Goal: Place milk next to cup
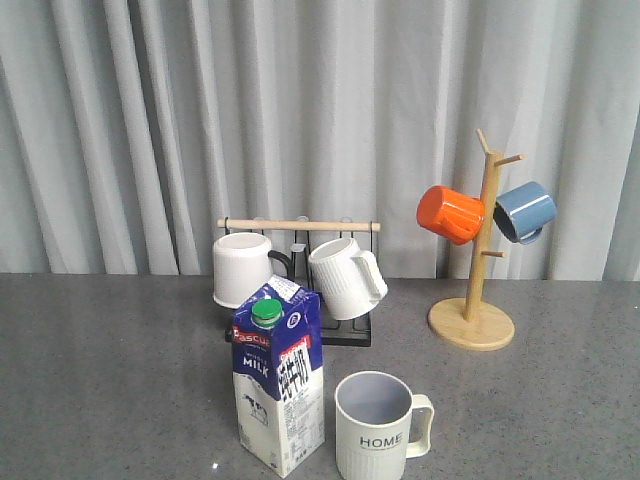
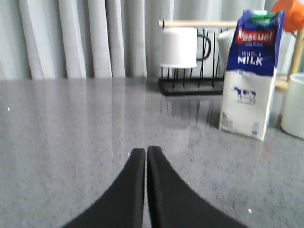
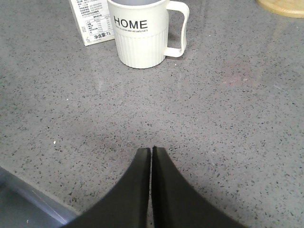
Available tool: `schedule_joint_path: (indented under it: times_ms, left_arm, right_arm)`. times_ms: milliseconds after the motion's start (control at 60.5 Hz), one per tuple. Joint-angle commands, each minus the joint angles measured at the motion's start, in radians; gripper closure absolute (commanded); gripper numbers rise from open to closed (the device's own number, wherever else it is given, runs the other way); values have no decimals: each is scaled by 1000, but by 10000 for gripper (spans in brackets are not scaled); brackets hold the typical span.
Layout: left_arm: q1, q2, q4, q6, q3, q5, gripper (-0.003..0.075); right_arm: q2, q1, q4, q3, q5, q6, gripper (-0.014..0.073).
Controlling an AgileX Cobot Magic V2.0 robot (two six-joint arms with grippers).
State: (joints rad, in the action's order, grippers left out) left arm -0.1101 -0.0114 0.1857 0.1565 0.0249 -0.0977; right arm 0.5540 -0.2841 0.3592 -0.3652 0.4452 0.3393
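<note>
Front view first: neither arm shows here, and the cup (image 1: pixel 375 426) is cut off by the frame's lower edge. In the left wrist view only a sliver of the cup's wall (image 2: pixel 295 104) shows at the frame edge. In the right wrist view the milk carton (image 3: pixel 91 21) is cropped to its printed lower corner.

The worktop (image 1: pixel 120 380) is dark grey speckled stone, lightly glossy, backed by pale grey pleated curtains (image 1: pixel 150 120). At the rear stands a black rack (image 1: pixel 345 328) with two white mugs (image 1: pixel 243 268) under a wooden bar, and right of it a wooden mug tree (image 1: pixel 478 270) carrying an orange mug (image 1: pixel 450 213) and a blue mug (image 1: pixel 525 210).

The milk carton (image 1: pixel 278 385) stands upright just beside the "HOME" cup, on its left, a narrow gap between.

Left pincer (image 2: pixel 146 154): fingertips pressed together, holding nothing, over bare worktop. Right pincer (image 3: pixel 151 153): likewise closed and empty, well short of the cup (image 3: pixel 142 33).
</note>
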Motion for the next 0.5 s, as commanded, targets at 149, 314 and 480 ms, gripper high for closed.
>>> schedule_joint_path:
  times_ms: [149,314,480]
  left_arm:
    - [49,-13,-5,12,24,134,727]
    - [83,-13,-5,12,24,145,727]
    - [90,-13,-4,12,24,149,727]
  right_arm:
    - [5,4,8,-28,-59,3,598]
    - [5,4,8,-28,-59,3,598]
    - [5,4,8,-28,-59,3,598]
